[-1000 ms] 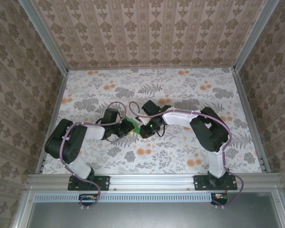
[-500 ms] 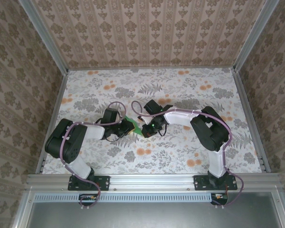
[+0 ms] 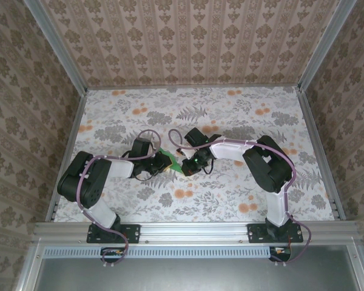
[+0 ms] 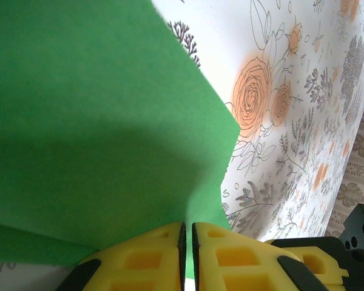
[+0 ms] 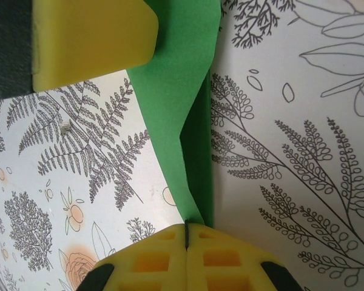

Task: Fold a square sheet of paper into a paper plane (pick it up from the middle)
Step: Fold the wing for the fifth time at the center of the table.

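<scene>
The square sheet of paper [image 3: 175, 163], bright green, lies between both grippers at the table's middle. In the left wrist view the sheet [image 4: 97, 133] spreads wide and flat, and my left gripper [image 4: 188, 233] is shut on its lower edge, green showing in the thin slit between the yellow fingers [image 4: 139, 260]. In the right wrist view the paper [image 5: 182, 97] is a long strip with one raised fold. My right gripper [image 5: 187, 229] is shut on the strip's near end. The left gripper's yellow finger [image 5: 91, 39] holds the far end. A finished paper plane is out of view.
The floral tablecloth [image 3: 230, 115] lies under everything. Patterned walls and aluminium rails [image 3: 315, 139] close the table in at the back and on both sides. Both arms [image 3: 97, 173] [image 3: 267, 160] reach inward from the near edge.
</scene>
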You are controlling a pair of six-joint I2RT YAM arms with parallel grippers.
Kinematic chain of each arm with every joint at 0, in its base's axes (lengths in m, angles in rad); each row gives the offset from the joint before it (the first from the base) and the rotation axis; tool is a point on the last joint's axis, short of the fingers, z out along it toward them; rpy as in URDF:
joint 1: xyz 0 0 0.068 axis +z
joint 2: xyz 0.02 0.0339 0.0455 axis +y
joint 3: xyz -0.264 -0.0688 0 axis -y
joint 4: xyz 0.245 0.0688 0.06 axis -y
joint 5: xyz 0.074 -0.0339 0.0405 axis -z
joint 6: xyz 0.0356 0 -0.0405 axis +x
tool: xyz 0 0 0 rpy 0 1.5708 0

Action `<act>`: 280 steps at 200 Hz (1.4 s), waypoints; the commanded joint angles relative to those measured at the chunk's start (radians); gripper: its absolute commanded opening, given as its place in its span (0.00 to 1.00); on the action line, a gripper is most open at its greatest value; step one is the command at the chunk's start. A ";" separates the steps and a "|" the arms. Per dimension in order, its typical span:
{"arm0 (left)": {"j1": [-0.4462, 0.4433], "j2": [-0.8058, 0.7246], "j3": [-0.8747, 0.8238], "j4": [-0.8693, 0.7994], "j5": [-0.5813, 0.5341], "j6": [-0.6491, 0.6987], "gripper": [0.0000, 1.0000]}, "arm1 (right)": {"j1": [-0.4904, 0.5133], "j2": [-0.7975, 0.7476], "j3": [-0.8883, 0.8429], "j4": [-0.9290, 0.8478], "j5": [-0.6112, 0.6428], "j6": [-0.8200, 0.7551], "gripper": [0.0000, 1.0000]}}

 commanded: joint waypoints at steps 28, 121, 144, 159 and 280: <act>0.016 0.067 -0.020 -0.127 -0.123 0.031 0.15 | 0.005 0.005 0.033 0.024 -0.058 0.040 0.00; 0.020 0.061 0.001 -0.132 -0.109 0.050 0.16 | -0.012 0.052 0.015 0.017 -0.020 0.040 0.00; 0.023 0.035 0.035 -0.105 -0.077 0.087 0.18 | -0.021 0.059 -0.013 0.025 -0.020 0.047 0.00; 0.014 -0.006 0.043 -0.060 -0.060 0.107 0.21 | -0.024 0.062 -0.021 0.026 -0.022 0.050 0.00; -0.138 -0.097 0.041 -0.058 -0.154 0.110 0.11 | -0.025 0.078 -0.026 0.041 -0.039 0.077 0.00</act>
